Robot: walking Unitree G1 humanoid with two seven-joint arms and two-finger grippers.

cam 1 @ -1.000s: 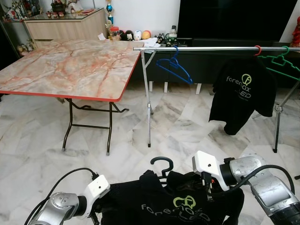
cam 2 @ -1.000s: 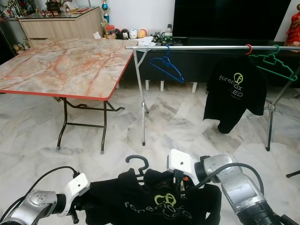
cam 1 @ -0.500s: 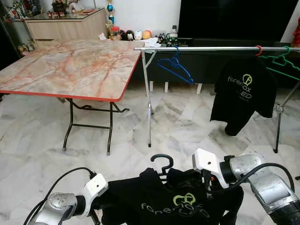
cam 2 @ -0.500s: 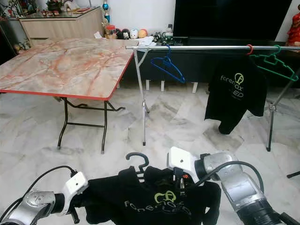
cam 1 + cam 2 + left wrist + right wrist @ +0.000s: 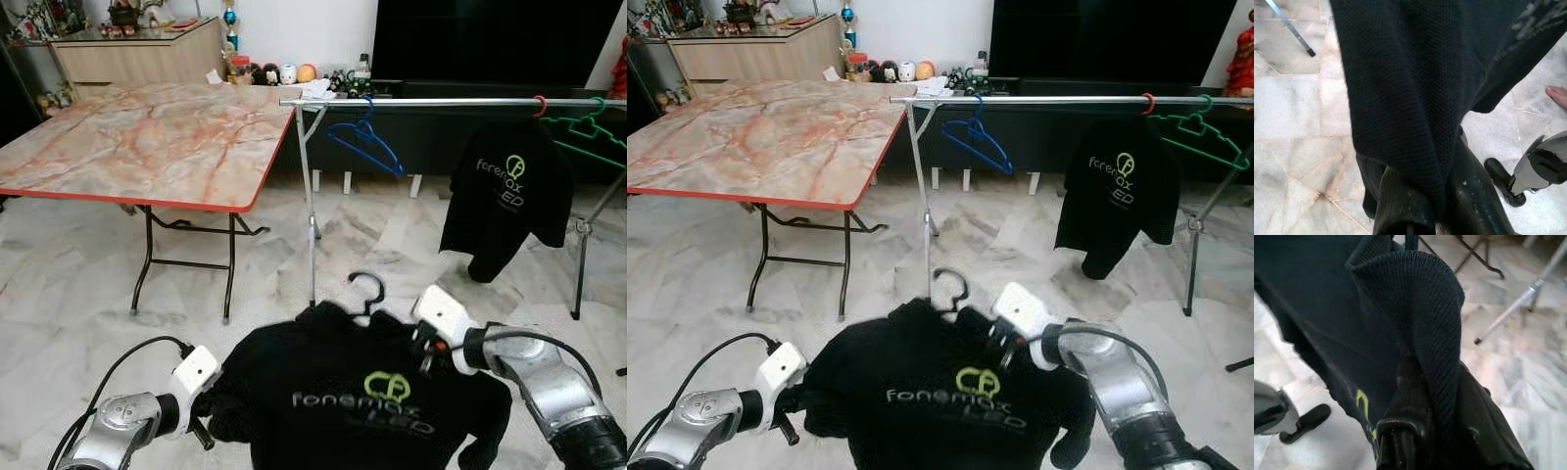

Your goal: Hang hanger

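**Shirt and hanger moved toward the rail**

My right gripper [image 5: 423, 345] is pinched on the shoulder of the black T-shirt [image 5: 362, 401], fabric folded between its fingers [image 5: 1415, 396] in the right wrist view. My left gripper [image 5: 208, 423] is clamped on the shirt's other edge, cloth bunched between its fingers [image 5: 1469, 196] in the left wrist view.

Compared with half a second ago, I have moved the shirt: it now hangs spread between my two arms with its green logo facing me, and the dark hanger [image 5: 368, 289] hook pokes up above the collar, higher and further right in my view than before. My right arm has moved with it.

Beyond, the clothes rail [image 5: 441, 101] stands well apart from the hook, carrying a blue hanger [image 5: 364, 142], another black shirt [image 5: 505, 196] and a green hanger [image 5: 588, 132]. The marble-top table [image 5: 137, 142] stands to my left.
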